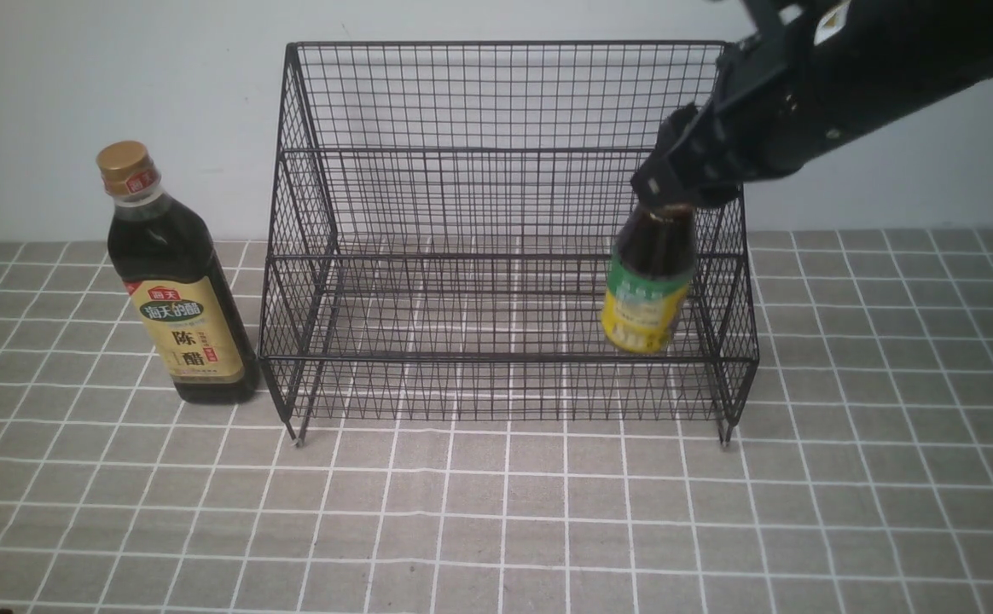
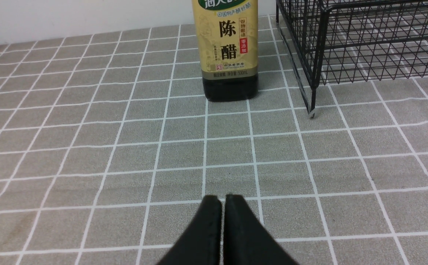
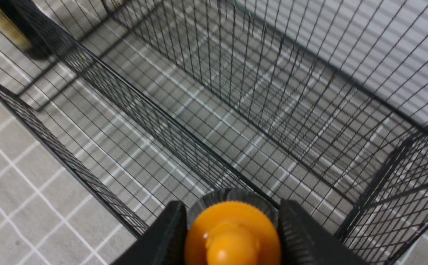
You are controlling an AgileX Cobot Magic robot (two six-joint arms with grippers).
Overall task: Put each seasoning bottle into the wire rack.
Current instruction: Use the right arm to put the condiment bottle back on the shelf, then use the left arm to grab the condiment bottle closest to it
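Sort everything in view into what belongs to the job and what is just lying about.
Job: tall gold-capped vinegar bottle; short orange-capped bottle, in the right gripper; black wire rack.
Just there: grey checked tablecloth; white wall.

Lighting is even, diffuse and moderately bright in all three views. The wire rack (image 1: 462,358) casts only a faint, soft shadow on the table (image 1: 496,529) beneath it. The front view is slightly soft, and the dark right arm (image 1: 846,77) above the rack shows little detail. In the right wrist view the rack mesh is blurred and the tall bottle (image 3: 26,36) beyond the rack is out of focus. A small glare spot sits on the short bottle (image 3: 232,235) cap. The left wrist view is sharp.
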